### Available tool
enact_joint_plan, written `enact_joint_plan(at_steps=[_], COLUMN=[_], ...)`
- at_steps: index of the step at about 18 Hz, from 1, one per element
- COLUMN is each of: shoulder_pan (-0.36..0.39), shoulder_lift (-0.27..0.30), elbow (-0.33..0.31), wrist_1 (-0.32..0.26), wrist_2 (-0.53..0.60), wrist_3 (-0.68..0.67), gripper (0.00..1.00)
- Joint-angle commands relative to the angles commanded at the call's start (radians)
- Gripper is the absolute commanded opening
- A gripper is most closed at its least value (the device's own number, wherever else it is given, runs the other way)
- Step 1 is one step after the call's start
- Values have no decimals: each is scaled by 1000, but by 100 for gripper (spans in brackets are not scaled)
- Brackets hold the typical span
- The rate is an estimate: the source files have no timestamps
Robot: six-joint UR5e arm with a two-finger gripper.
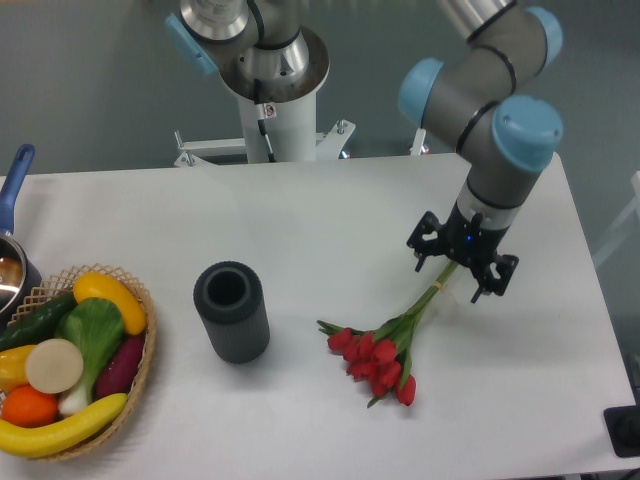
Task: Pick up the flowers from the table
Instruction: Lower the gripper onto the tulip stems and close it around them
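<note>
Camera view shows the gripper (463, 269) spread open astride the flowers (390, 345) near their stem ends, where thin stems could slip free.

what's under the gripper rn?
The upper ends of the flowers' stems lie on the white table right beneath the open gripper. The stem tips are covered by it, so contact can't be confirmed.

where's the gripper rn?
In the camera view, the gripper is right of centre, open, straddling the upper stem end of the flowers lying on the table, well right of the dark cylinder.
</note>
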Motion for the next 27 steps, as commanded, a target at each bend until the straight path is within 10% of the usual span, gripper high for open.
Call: enact_joint_plan(at_steps=[14, 24, 27], shoulder_pan=[-54, -60, -60], shoulder_lift=[-55, -51, -49], elbow=[-75, -71, -66], wrist_1=[121, 129, 129], wrist_2=[61, 61, 61], wrist_3=[-20, -47, -55], gripper=[100, 32, 28])
